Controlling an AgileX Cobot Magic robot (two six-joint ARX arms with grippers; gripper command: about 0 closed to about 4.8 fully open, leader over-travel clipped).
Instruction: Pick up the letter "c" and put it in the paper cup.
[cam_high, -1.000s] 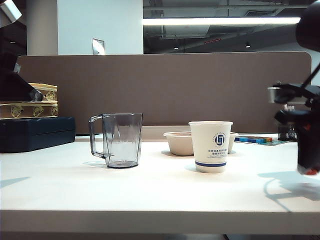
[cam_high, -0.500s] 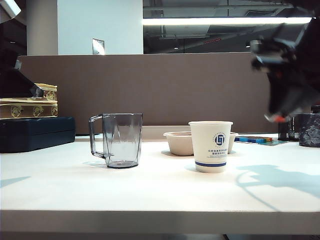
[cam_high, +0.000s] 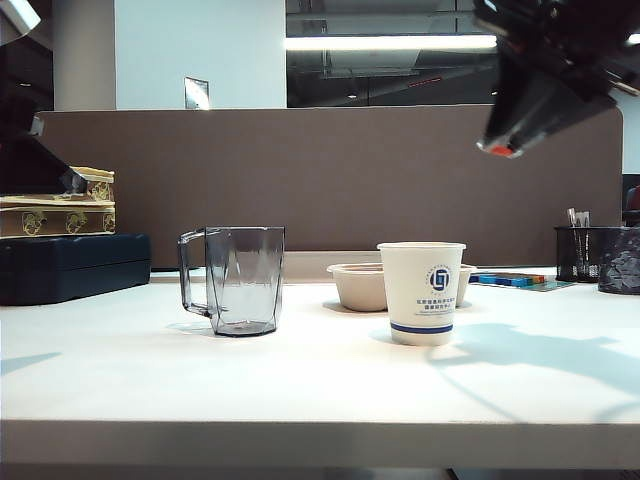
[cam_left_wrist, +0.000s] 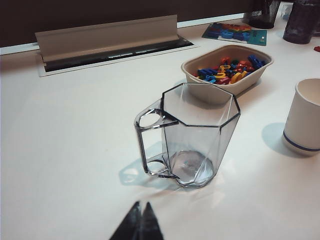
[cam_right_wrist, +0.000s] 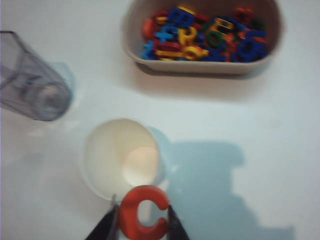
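My right gripper (cam_right_wrist: 142, 215) is shut on the red-orange letter "c" (cam_right_wrist: 143, 212), which sits between its two dark fingers. It hangs high in the air to the upper right of the white paper cup (cam_high: 421, 292); in the exterior view my right gripper (cam_high: 500, 150) shows a speck of red at its tip. Seen from the right wrist, the paper cup (cam_right_wrist: 120, 157) stands open and empty just beyond the letter. My left gripper (cam_left_wrist: 141, 210) is shut with nothing in it, held above the table at the far left, left of the clear mug (cam_left_wrist: 192, 132).
A beige bowl (cam_right_wrist: 200, 67) filled with several coloured plastic letters stands behind the cup. The clear grey mug (cam_high: 235, 280) stands left of the cup. Dark boxes (cam_high: 70, 265) sit at the far left, mesh pen holders (cam_high: 600, 258) at the far right.
My right gripper has risen from table height at the right edge and swung up and leftward with the letter "c", now high above the cup's right. The left arm has stayed still.
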